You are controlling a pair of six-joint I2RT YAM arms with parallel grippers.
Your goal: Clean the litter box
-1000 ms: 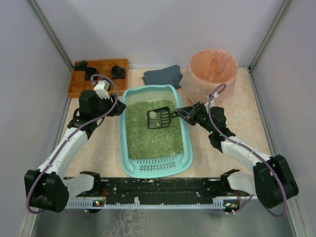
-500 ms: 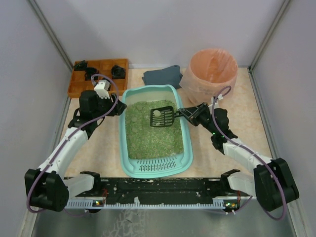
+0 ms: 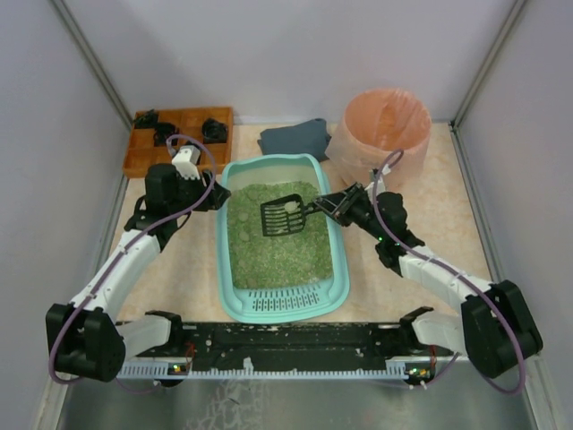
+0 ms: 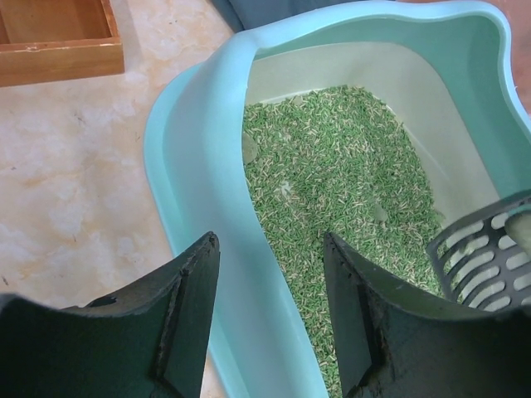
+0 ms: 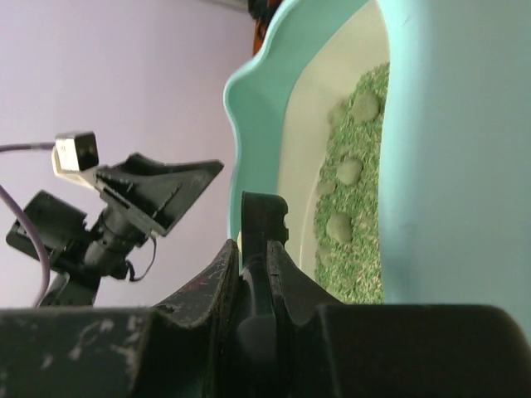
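- One beige mottled table point(image 3: 452, 215) fills the middle of my overhead view.
- At its centre sits the light teal litter box point(image 3: 285, 305). Its long axis runs up the frame, its slotted grille is at the lower end, and green litter point(image 3: 277, 255) lies inside.
- Upper right of the box I see the round bin point(image 3: 369, 159) lined with a pink bag. Upper left is the wooden tray point(image 3: 192, 150) with black pieces, and between them a dark cloth point(image 3: 295, 139) lies just beyond the box.
- My left gripper point(image 3: 218, 193) is at the box's left wall, fingers about half open with nothing between them.
- My right gripper point(image 3: 333, 205) is clamped on the handle of the black scoop point(image 3: 285, 216). The scoop's slotted head is over the litter in the box's upper half; I cannot tell whether it touches.
- A pale clump point(image 3: 291, 207) rests in the scoop.
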